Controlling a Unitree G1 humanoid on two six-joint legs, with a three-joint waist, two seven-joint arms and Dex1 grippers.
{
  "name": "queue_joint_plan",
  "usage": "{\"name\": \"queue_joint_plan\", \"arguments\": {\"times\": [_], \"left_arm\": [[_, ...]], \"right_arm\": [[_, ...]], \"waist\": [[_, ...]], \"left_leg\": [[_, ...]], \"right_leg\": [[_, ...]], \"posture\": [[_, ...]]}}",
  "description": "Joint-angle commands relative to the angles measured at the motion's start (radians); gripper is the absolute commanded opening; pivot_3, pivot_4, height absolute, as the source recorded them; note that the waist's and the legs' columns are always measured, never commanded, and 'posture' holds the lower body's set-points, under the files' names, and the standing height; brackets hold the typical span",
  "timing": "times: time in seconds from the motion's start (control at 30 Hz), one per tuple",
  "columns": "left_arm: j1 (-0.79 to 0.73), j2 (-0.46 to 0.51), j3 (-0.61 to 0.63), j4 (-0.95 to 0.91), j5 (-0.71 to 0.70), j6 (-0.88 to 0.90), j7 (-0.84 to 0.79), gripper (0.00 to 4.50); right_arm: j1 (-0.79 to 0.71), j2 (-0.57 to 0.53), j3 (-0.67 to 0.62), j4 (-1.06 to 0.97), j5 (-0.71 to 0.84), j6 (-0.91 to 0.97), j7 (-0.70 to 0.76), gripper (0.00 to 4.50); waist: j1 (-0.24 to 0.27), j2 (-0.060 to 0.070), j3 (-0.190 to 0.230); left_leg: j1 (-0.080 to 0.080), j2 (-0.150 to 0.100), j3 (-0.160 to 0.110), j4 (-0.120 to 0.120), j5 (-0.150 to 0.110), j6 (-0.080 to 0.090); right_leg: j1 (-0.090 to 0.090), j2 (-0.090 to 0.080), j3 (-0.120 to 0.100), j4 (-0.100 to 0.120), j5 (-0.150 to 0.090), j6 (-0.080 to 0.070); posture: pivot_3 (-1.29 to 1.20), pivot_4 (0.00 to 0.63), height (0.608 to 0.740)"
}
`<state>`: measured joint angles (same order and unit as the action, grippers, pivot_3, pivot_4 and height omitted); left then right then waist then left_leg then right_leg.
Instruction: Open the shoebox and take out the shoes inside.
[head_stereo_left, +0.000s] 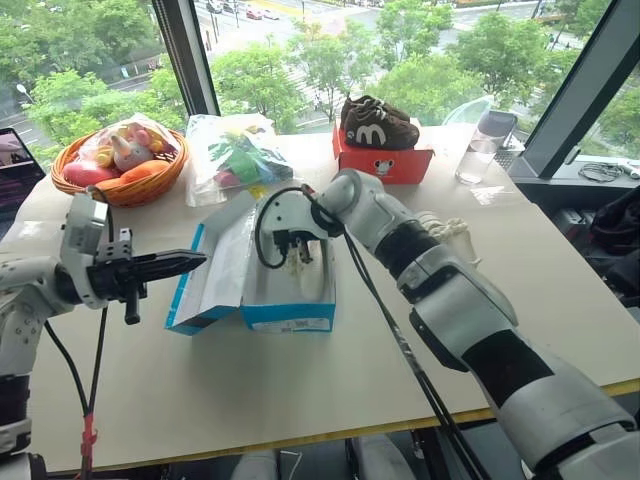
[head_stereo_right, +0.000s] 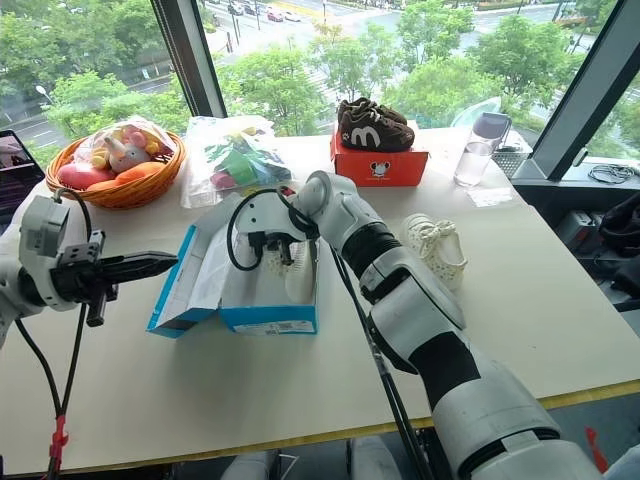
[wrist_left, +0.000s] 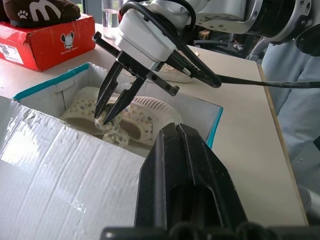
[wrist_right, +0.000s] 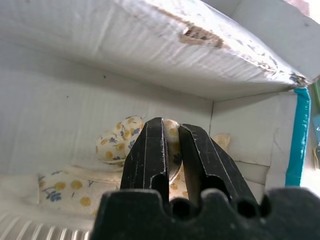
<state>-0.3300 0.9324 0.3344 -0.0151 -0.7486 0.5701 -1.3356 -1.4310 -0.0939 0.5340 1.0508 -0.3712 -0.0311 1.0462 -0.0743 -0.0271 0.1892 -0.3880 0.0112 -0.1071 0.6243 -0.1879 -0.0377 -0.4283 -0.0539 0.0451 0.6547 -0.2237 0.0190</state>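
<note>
Shoebox (head_stereo_left: 290, 300): open mid-table, lid thrown back to the robot's left; one cream shoe (wrist_left: 135, 117) lies inside, long axis along the box.
Second shoe (head_stereo_right: 437, 248): on the table just right of the box.
Right gripper (wrist_left: 111, 117): reaching into the box, fingers pinched on the inner shoe's floral strap.
Left gripper (head_stereo_left: 185, 262): closed, empty, level beside the lid.
Left wrist view: reveals the shoe's ridged sole.
Basket (head_stereo_left: 120, 190): holds toys.

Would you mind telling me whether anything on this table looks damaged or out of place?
The shoebox lid's white inner face is torn, with cardboard peeled along its edge. One cream shoe lies loose on the table behind the right arm, while the right gripper pinches the other shoe inside the box.
</note>
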Motion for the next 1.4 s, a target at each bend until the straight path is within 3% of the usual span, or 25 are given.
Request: {"name": "queue_joint_plan", "arguments": {"times": [0.03,0.2,0.77,0.87,1.07,1.4], "left_arm": [[-0.021,0.001,0.013,-0.01,-0.007,-0.013,0.002,0.0],[-0.022,0.001,0.012,-0.008,-0.003,-0.015,0.004,0.0],[-0.023,-0.004,0.008,0.0,0.011,-0.027,0.011,0.0],[-0.024,-0.004,0.009,0.003,0.013,-0.027,0.01,0.0],[-0.027,-0.004,0.007,0.009,0.019,-0.032,0.007,0.0],[-0.031,-0.021,-0.006,0.022,0.038,-0.067,0.01,0.0]], "right_arm": [[-0.037,-0.02,0.001,-0.018,-0.022,-0.043,0.017,1.37],[-0.031,-0.028,0.02,-0.043,-0.045,-0.091,0.055,3.06],[-0.022,0.02,0.021,0.081,-0.068,-0.079,0.028,3.06],[-0.014,0.023,0.026,0.098,-0.075,-0.084,0.019,2.39],[-0.015,0.031,0.011,0.112,-0.075,-0.076,0.0,0.33],[-0.017,0.038,-0.054,0.13,-0.045,-0.039,-0.071,0.33]], "waist": [[0.0,0.0,0.0],[0.001,0.0,0.0],[0.001,0.0,0.0],[0.001,0.0,0.0],[0.001,0.0,0.0],[0.0,0.0,0.0]], "left_leg": [[0.0,0.0,0.0,0.0,0.0,0.0],[0.0,0.0,0.0,0.0,0.0,0.0],[0.0,0.0,0.0,-0.001,0.0,0.0],[0.0,0.0,0.0,-0.001,0.0,0.0],[0.0,0.0,0.0,-0.001,0.0,0.0],[0.0,0.0,0.0,-0.001,0.0,-0.001]], "right_leg": [[0.0,0.0,0.0,0.0,0.0,0.0],[0.0,0.0,0.0,0.0,0.0,0.0],[0.0,0.0,0.0,0.0,0.0,0.0],[0.0,0.0,0.0,0.0,0.0,0.0],[0.0,0.0,0.0,-0.001,0.0,0.0],[-0.001,0.0,0.0,-0.001,0.0,0.0]], "posture": [[0.0,0.15,0.74],[0.0,0.15,0.74],[0.0,0.15,0.74],[0.0,0.15,0.74],[0.0,0.15,0.74],[0.0,0.15,0.74]]}}
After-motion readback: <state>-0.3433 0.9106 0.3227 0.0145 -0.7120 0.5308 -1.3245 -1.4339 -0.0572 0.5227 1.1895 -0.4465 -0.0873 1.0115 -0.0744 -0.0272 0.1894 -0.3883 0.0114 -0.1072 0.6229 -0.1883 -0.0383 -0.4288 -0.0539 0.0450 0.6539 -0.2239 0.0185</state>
